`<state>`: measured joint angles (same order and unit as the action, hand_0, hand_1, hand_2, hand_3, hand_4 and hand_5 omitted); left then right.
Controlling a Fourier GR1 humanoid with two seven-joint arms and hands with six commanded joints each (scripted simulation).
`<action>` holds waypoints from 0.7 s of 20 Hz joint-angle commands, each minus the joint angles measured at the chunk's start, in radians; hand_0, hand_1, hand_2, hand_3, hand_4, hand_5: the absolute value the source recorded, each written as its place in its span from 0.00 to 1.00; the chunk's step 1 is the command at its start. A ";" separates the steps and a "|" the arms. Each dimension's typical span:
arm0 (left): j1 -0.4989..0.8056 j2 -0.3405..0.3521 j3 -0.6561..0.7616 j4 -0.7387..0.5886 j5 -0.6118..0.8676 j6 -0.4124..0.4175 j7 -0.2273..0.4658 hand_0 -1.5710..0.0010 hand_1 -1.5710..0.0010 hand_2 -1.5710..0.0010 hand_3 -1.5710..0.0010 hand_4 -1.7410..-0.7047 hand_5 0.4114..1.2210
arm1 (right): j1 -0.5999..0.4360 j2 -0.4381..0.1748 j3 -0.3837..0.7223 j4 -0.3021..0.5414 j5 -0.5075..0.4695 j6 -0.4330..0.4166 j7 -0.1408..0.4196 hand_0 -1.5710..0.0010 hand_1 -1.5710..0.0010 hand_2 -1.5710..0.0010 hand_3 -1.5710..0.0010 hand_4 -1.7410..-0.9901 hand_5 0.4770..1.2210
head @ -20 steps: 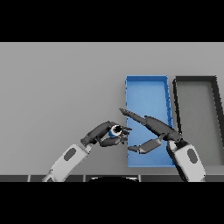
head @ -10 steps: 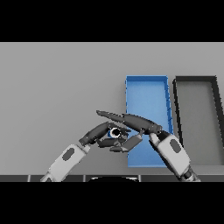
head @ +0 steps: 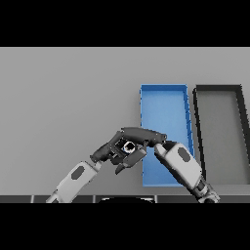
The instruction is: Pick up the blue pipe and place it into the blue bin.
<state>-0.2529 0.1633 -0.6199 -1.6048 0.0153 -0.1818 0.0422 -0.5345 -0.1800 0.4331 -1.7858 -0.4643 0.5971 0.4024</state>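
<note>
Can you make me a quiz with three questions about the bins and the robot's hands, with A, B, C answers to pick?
1. Where is the dark bin?
A. right of the blue bin
B. left of the blue bin
C. inside the blue bin

2. How many bins are on the table?
A. one
B. two
C. four

3. What is in the blue bin?
A. a pipe
B. a ball
C. nothing that shows

Answers:
1 A, the dark bin sits beside the blue bin on its right.
2 B, only a blue one and a dark one show.
3 C, its floor is bare; the left hand and right hand meet left of it.
</note>
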 commanded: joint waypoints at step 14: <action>0.013 0.031 0.030 -0.014 -0.071 -0.097 -0.070 0.62 0.65 0.68 0.65 0.51 1.00 | -0.011 -0.080 0.082 -0.012 -0.003 -0.109 -0.163 0.01 0.01 0.01 0.01 0.33 0.97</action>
<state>-0.2400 0.1949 -0.5902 -1.6187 -0.0577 -0.2812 -0.0350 -0.5455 -0.2596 0.5150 -1.7977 -0.4695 0.4898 0.2405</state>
